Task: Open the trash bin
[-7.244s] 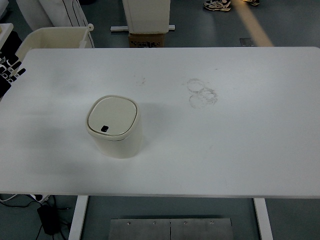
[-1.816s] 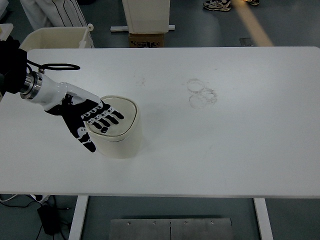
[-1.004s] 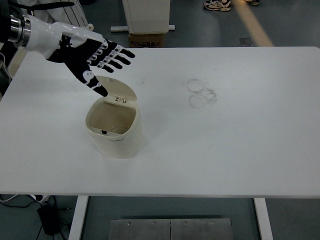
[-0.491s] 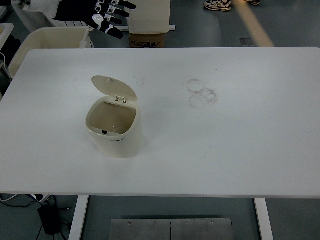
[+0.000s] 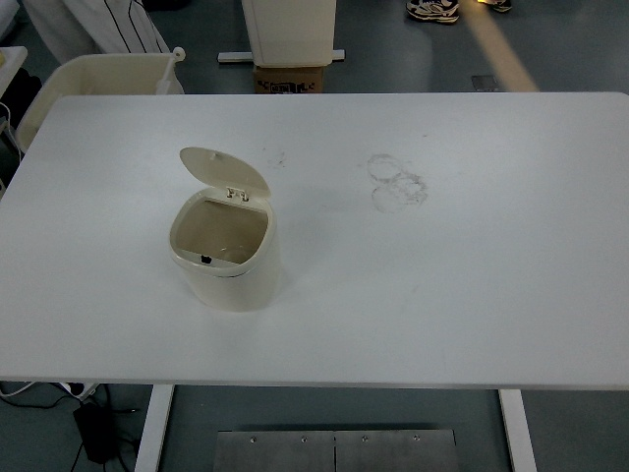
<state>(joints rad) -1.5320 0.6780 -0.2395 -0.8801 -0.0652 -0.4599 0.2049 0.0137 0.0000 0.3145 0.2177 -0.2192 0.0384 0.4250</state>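
Observation:
A small cream trash bin [image 5: 228, 275] stands on the white table [image 5: 472, 295], left of centre. Its lid [image 5: 222, 169] is flipped up and stands upright at the bin's far rim, hinged there. The inside of the bin shows and looks empty, with a small dark latch on the near rim. Neither of my hands is in the picture.
Faint ring marks [image 5: 397, 183] stain the table right of centre. Beyond the far edge stand a cream tub [image 5: 98, 74], a white cabinet base [image 5: 288, 29] with a cardboard box [image 5: 287, 79], and a person's shoes [image 5: 432, 10] at the top.
My left hand pressed the closed lid, which sprang up. The hand then lifted away to the upper left and has now left the picture. The bin stays where it was.

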